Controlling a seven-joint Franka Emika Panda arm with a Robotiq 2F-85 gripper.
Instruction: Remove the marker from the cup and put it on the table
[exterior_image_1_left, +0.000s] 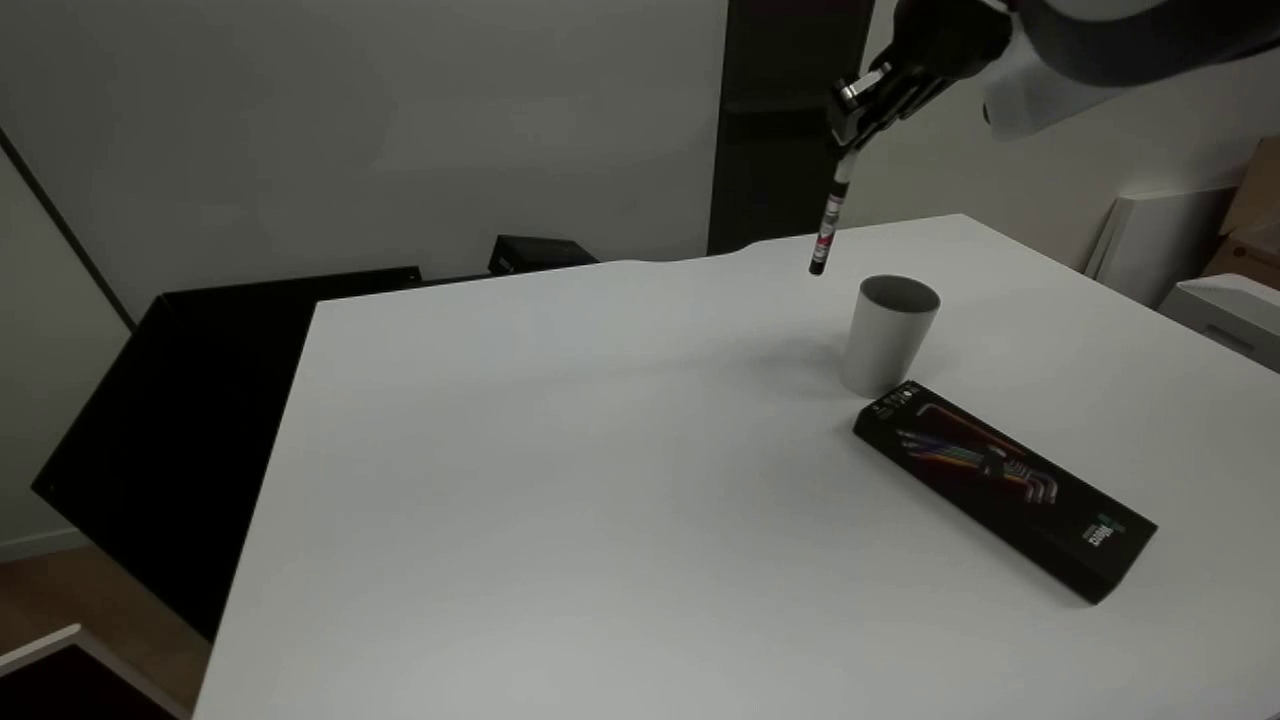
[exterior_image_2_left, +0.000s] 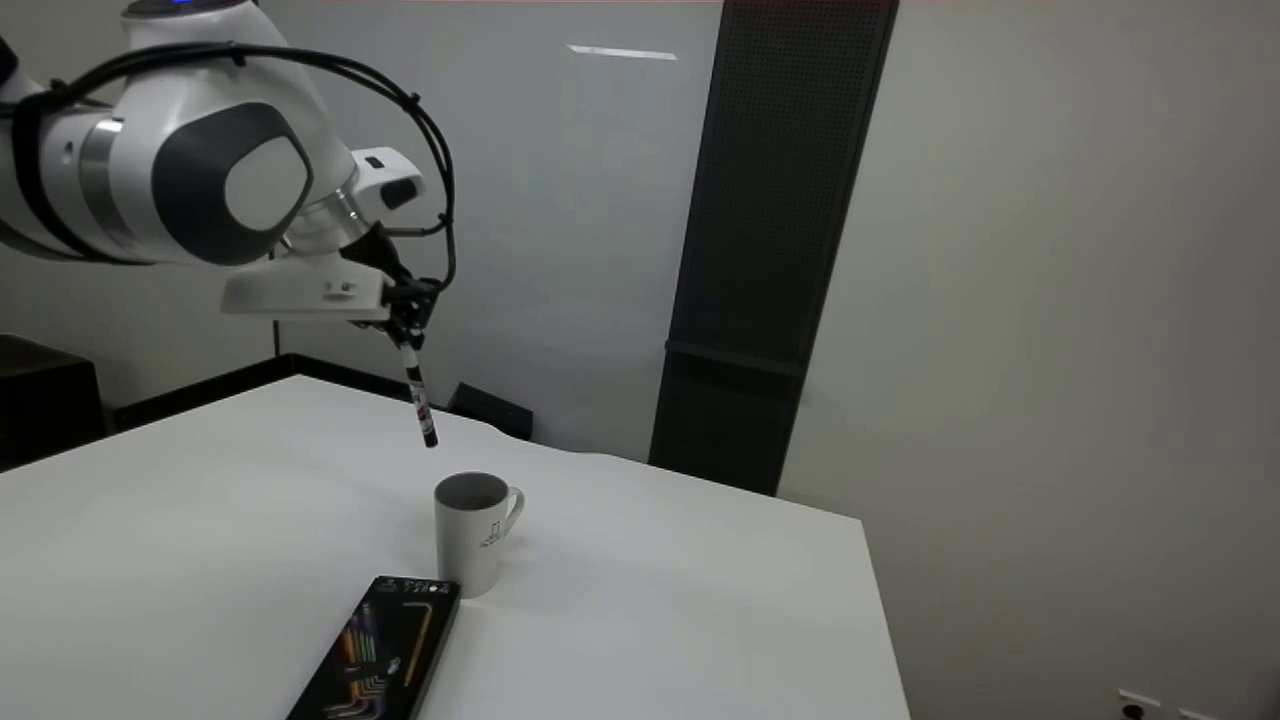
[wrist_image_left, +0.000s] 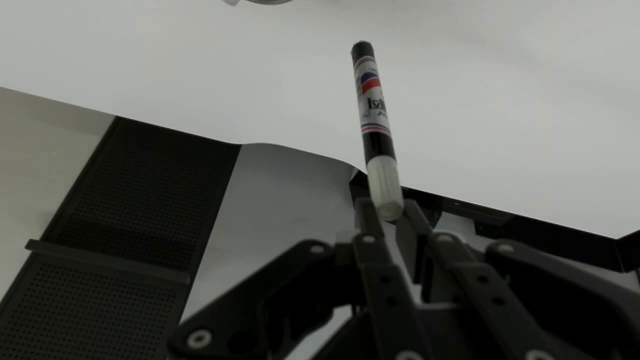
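My gripper (exterior_image_1_left: 846, 142) is shut on the marker (exterior_image_1_left: 828, 222), gripping its whitish end. The marker has a black end and a white label with red and blue marks. It hangs slightly tilted, dark end down, in the air. The hold also shows in the wrist view, with the gripper (wrist_image_left: 389, 209) pinching the marker (wrist_image_left: 375, 110). The light-grey cup (exterior_image_1_left: 887, 342) stands upright on the white table (exterior_image_1_left: 560, 480), below and beside the marker's lower end. Its handle shows on the cup (exterior_image_2_left: 470, 545) in an exterior view. Only a sliver of it shows in the wrist view.
A flat black box (exterior_image_1_left: 1000, 490) with coloured tool pictures lies close to the cup, also seen in an exterior view (exterior_image_2_left: 375, 650). The table's far edge (exterior_image_2_left: 600, 455) is beyond the cup. A tall dark panel (exterior_image_2_left: 770, 240) stands behind, and black furniture (exterior_image_1_left: 180, 420) is beside the table.
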